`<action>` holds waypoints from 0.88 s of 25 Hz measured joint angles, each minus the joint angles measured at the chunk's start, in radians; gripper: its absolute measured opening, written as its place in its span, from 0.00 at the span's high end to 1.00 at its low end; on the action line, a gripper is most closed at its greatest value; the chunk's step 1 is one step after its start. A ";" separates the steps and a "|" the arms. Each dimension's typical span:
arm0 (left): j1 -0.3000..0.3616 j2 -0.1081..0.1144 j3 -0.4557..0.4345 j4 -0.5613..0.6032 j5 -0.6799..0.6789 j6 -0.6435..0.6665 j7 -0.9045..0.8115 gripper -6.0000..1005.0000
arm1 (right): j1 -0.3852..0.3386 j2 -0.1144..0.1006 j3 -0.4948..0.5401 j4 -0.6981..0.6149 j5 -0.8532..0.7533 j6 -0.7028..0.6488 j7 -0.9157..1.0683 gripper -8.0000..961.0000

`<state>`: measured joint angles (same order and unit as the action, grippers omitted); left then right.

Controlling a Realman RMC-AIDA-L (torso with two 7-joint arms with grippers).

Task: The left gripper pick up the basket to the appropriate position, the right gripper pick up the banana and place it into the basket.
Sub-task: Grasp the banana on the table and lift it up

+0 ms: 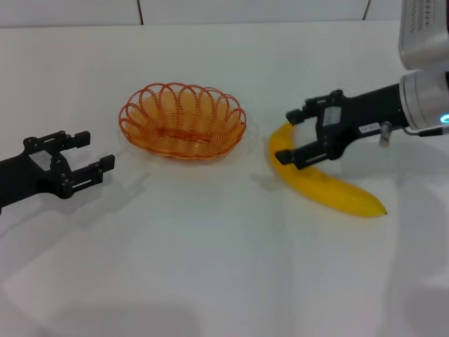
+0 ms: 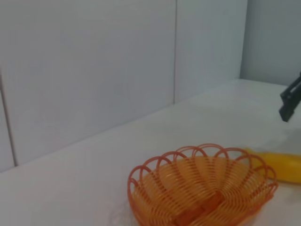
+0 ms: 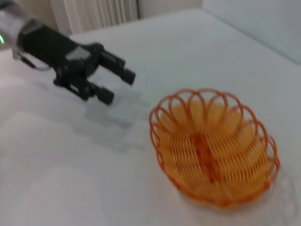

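— White tabletop (image 1: 210, 260) all round, pale wall panels behind. Where is the right claw (image 1: 292, 137)?
— In the head view it hangs over the curved stem end of the banana (image 1: 323, 184), its two fingers spread wide, one by the end of the fruit, the other across over it. Whether they touch the peel I cannot tell; nothing is gripped.
— And the banana itself?
— Lying flat on the tabletop, just right of the basket (image 1: 182, 120), pointed tip towards the robot's right.
— The left claw (image 1: 98, 151)?
— Low by the tabletop, left of the basket and apart from it, fingers open and empty, aimed at the rim.
— Do the wrist views add anything?
— The left wrist view shows the basket (image 2: 202, 188) up close, a bit of banana (image 2: 282, 167) just past its rim, and one dark fingertip of the right claw (image 2: 290, 102) at the frame edge. The right wrist view shows no banana, only the basket (image 3: 214, 148) and, beyond it, the left claw (image 3: 117, 84) gaping, with bare tabletop between them.
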<state>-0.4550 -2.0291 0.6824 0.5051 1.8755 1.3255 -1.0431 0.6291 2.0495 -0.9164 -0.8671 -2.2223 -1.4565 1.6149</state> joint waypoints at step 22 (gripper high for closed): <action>0.004 -0.001 0.004 -0.002 -0.001 0.001 0.003 0.33 | -0.110 -0.005 -0.348 -0.282 -0.137 0.041 0.376 0.11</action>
<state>-0.4511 -2.0305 0.6859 0.5028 1.8741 1.3270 -1.0400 0.5194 2.0443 -1.2644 -1.1495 -2.3590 -1.4155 1.9912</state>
